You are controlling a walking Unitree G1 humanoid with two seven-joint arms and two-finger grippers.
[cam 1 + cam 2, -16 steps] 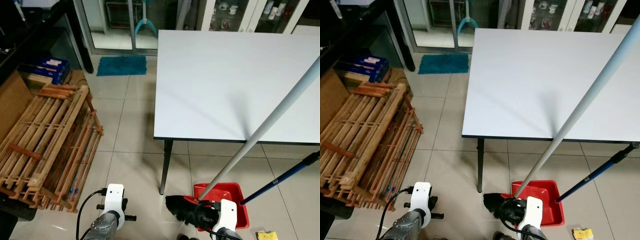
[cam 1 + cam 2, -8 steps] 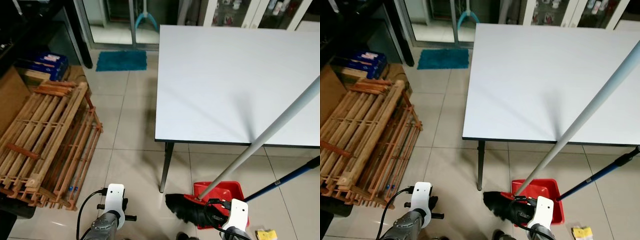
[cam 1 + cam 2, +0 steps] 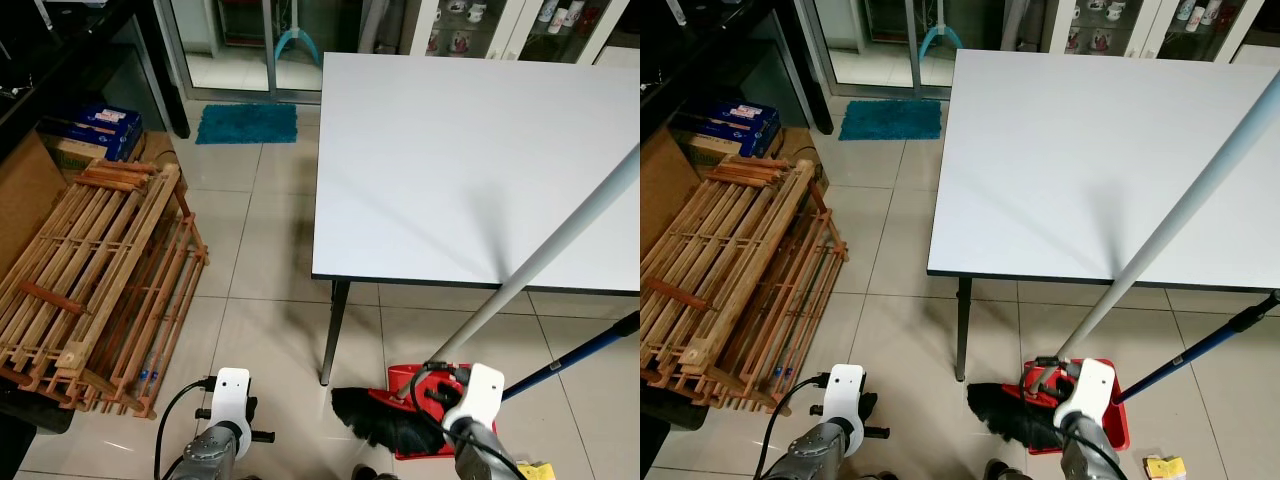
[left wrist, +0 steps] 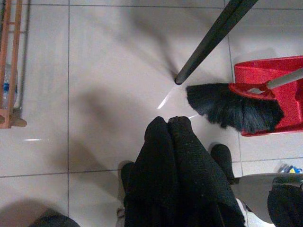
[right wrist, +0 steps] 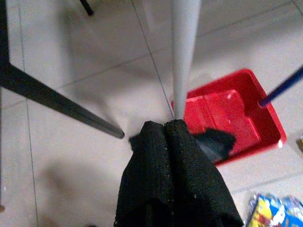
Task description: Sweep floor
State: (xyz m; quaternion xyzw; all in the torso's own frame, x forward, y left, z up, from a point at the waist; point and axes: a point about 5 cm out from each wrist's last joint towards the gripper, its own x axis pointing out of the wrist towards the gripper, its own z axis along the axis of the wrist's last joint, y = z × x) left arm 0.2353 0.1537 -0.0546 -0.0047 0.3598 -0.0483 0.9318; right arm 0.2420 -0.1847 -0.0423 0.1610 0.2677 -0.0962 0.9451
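Observation:
A broom with black bristles and a long grey handle stands tilted on the tiled floor, its head at the mouth of a red dustpan. The dustpan's blue handle slants up to the right. My right gripper is shut and hovers right over the broom head. The grey handle rises just past its fingertips, and I cannot tell if they touch. My left gripper is shut and empty, pointing at bare tiles left of the bristles.
A white table fills the upper right, its black leg just left of the broom. A wooden rack lies on the left. A yellow packet lies right of the dustpan. A blue mat lies by the far door.
My right wrist has moved to the right and a little up along the broom handle, so more of the bristles show. The broom head has shifted slightly. The left arm holds still.

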